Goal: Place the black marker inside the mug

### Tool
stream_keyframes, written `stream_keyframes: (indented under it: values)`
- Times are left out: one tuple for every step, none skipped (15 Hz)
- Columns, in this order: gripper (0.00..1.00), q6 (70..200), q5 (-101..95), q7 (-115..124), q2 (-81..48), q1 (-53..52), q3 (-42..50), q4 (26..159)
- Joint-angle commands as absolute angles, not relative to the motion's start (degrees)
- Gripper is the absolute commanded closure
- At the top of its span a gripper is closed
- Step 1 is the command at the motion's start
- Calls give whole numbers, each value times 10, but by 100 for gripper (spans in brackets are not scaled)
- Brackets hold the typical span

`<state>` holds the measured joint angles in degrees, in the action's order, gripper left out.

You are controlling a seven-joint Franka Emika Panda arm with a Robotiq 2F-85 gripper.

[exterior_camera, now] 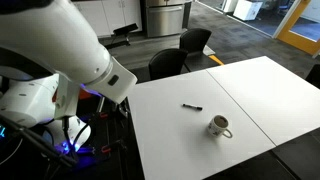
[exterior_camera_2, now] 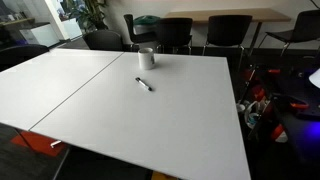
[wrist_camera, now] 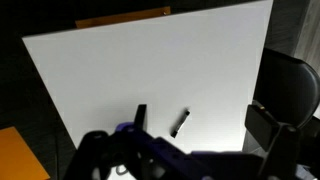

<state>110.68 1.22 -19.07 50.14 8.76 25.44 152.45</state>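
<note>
The black marker [exterior_camera: 191, 106] lies flat on the white table [exterior_camera: 250, 90], apart from the mug. It also shows in the other exterior view [exterior_camera_2: 145, 84] and in the wrist view [wrist_camera: 180, 123]. The whitish-grey mug [exterior_camera: 219, 126] stands upright a short way from the marker, handle to the side; it shows near the table's far edge in an exterior view [exterior_camera_2: 147, 58]. My gripper [wrist_camera: 203, 125] is open and empty, high above the table, and the marker lies below, between its two dark fingers. The mug is not clearly seen in the wrist view.
The white robot arm [exterior_camera: 80, 50] rises beside the table's edge. Black chairs [exterior_camera: 170, 62] [exterior_camera_2: 176, 32] stand along one side, and one shows in the wrist view [wrist_camera: 292, 90]. Cables and a blue light [exterior_camera: 70, 140] sit at the robot's base.
</note>
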Motion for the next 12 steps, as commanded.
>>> stream_keyframes:
  values:
    - [0, 1106, 21, -199, 497, 98, 246, 1523]
    - [0, 1106, 21, -199, 497, 98, 246, 1523]
    - [0, 1106, 21, -199, 497, 98, 246, 1523]
    - [0, 1106, 21, -199, 497, 98, 246, 1523]
    - [0, 1106, 21, -199, 497, 98, 246, 1523]
    - [0, 1106, 21, -199, 497, 98, 246, 1523]
    - [0, 1116, 22, -192, 499, 100, 240, 1528]
    - [0, 1123, 25, -187, 499, 99, 236, 1531]
    - [0, 1136, 29, -178, 496, 97, 229, 1536]
    - [0, 1146, 32, -168, 493, 95, 221, 1539]
    - [0, 1168, 36, -156, 491, 95, 211, 1547]
    - [0, 1191, 39, -140, 488, 95, 197, 1555]
